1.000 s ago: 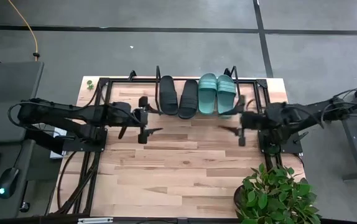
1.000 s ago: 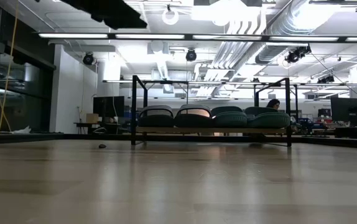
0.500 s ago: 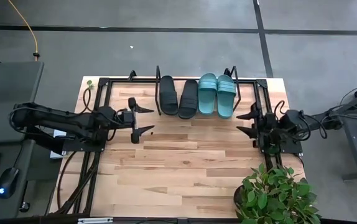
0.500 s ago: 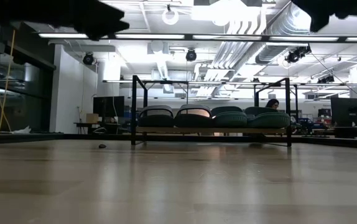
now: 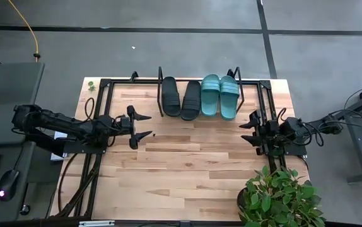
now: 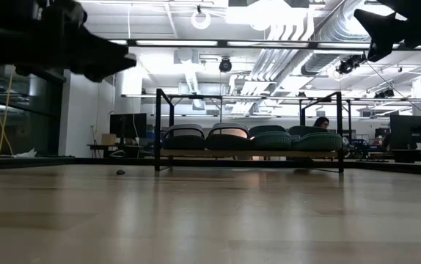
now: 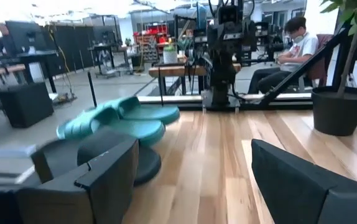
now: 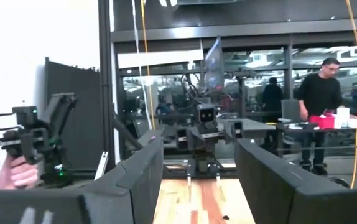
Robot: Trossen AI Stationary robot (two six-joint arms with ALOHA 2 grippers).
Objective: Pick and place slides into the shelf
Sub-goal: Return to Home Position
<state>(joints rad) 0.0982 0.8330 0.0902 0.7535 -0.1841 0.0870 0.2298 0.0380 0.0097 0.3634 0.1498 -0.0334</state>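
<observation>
Both arms have pulled back toward their own sides of the counter (image 5: 187, 164) in the last second, and neither takes anything along. Your left end effector (image 5: 148, 125) now hangs over the counter's left part, short of the shelf (image 5: 160, 88), where a second ago it reached close to the shelf's left end. Its fingers stand wide apart with nothing between them, as its wrist view shows plainly. Your right end effector (image 5: 249, 128) has drawn in further, folding back against its base at the counter's right edge, just above the potted plant (image 5: 279, 198). It too is spread open and empty.

The slides have not stirred through any of this. The two black slides (image 5: 181, 98) lie side by side on the left half of the shelf, and the two teal slides (image 5: 220, 96) lie side by side to their right, the inner black one just beside the inner teal one. From table height all four sit in one level row on the board between the black end frames. No slide is left on the counter.

You can take the placing as finished. What remains looks like no more than parking the arms, and the retreat leaves both well apart from the shelf, so knocking the row seems unlikely.
</observation>
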